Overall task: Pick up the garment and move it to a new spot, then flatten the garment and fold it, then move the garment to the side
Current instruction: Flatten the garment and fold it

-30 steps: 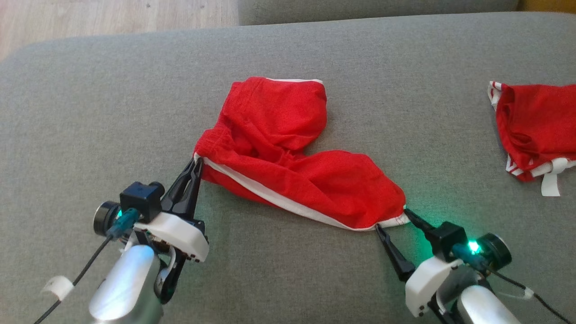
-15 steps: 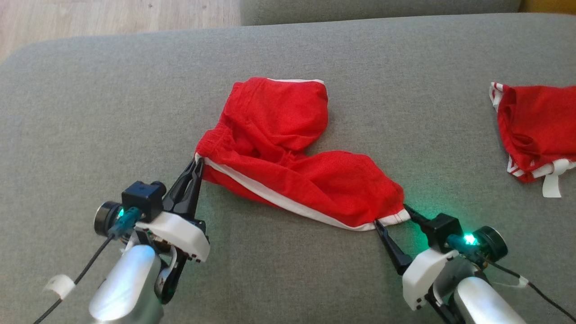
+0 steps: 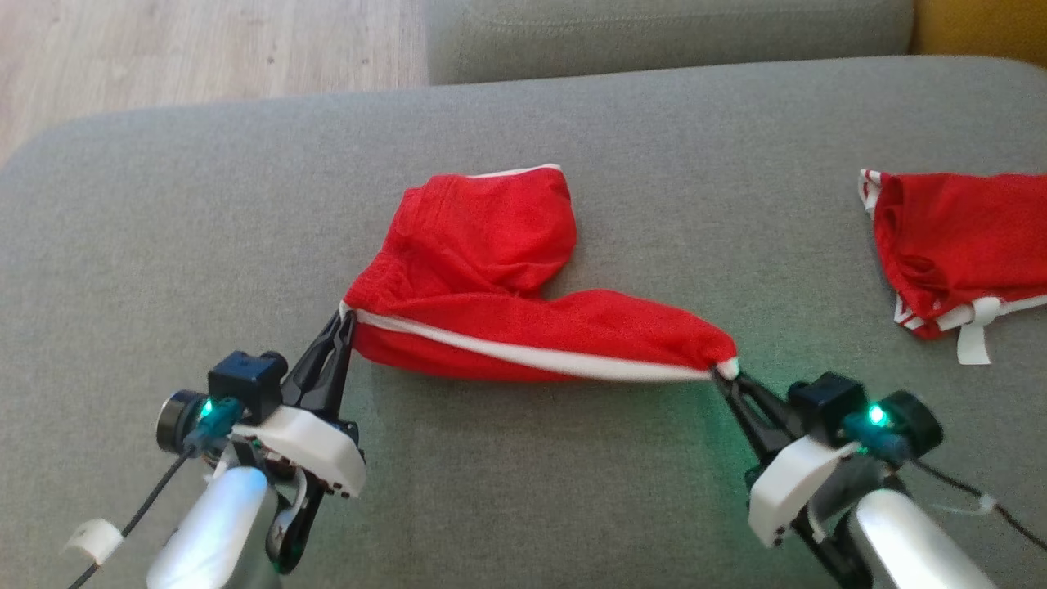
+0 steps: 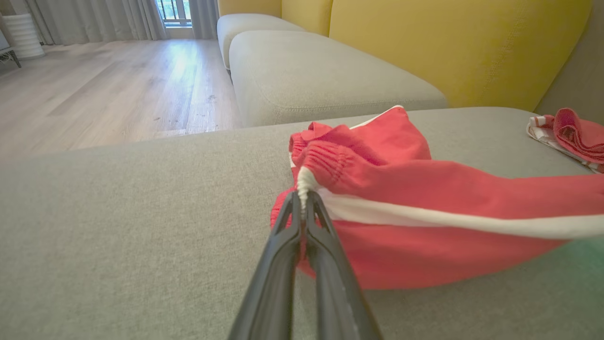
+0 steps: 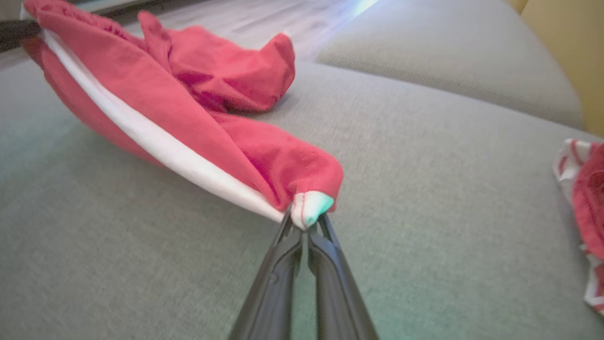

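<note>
The garment (image 3: 491,270) is a pair of red shorts with a white side stripe, lying crumpled on the grey sofa cushion (image 3: 204,204). My left gripper (image 3: 343,321) is shut on its waistband corner (image 4: 302,186), fingers pinched around the white trim. At the other end my right gripper (image 3: 724,375) is shut on the white hem corner (image 5: 309,210). The striped edge is stretched taut between the two grippers and lifted slightly off the cushion. The rest of the garment (image 5: 212,80) bunches up behind.
A second red and white garment (image 3: 949,245) lies at the right of the cushion, also seen as a red heap (image 4: 573,134). Another grey cushion (image 3: 654,33) and yellow backrest (image 4: 448,42) lie beyond. Wooden floor (image 3: 164,57) is at the far left.
My right gripper has shut on the hem corner and pulled rightward, drawing the white-striped edge straight. The left gripper has kept its grip. The head view shifted slightly.
</note>
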You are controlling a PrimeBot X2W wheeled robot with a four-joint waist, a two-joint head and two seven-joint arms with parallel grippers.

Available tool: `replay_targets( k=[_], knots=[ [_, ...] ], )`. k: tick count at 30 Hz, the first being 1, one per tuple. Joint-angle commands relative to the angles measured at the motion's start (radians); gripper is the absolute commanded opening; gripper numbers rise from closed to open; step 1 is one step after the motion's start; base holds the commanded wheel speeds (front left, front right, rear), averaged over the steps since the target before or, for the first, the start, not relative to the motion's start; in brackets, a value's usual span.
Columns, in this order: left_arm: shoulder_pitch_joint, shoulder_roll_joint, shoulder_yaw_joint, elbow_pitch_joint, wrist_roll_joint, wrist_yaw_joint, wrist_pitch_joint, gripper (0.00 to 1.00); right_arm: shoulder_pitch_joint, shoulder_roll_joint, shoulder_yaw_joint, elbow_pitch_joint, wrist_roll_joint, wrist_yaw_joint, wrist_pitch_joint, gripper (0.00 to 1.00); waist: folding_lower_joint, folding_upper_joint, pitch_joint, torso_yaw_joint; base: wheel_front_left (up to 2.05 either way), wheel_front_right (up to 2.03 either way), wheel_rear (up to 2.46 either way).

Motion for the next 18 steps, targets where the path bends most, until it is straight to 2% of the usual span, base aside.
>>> replay_targets(
  k=[1, 7, 13, 18],
  knots=[
    [-0.028, 0.038, 0.035, -0.046, -0.003, 0.007, -0.011, 0.0, -0.012, -0.023, -0.004, -0.064, 0.022, 0.007, -0.009, 0.0, 0.0, 0.0, -0.019, -0.006, 0.0, 0.0, 0.0],
    [-0.062, 0.064, 0.044, -0.128, -0.009, 0.002, 0.003, 0.0, -0.076, -0.055, -0.031, -0.169, 0.055, 0.007, 0.015, 0.0, 0.0, 0.0, -0.056, -0.008, 0.0, 0.0, 0.0],
    [-0.209, 0.11, 0.063, -0.256, 0.004, 0.001, 0.079, 0.0, -0.22, -0.102, -0.069, -0.263, 0.041, 0.007, 0.066, 0.0, 0.0, 0.0, -0.111, -0.008, 0.0, 0.0, 0.0],
    [-0.337, 0.132, 0.086, -0.347, 0.021, 0.018, 0.128, 0.0, -0.352, -0.088, -0.112, -0.316, -0.001, 0.007, 0.111, 0.0, 0.0, 0.0, -0.139, -0.02, 0.0, 0.0, 0.0]
  ],
)
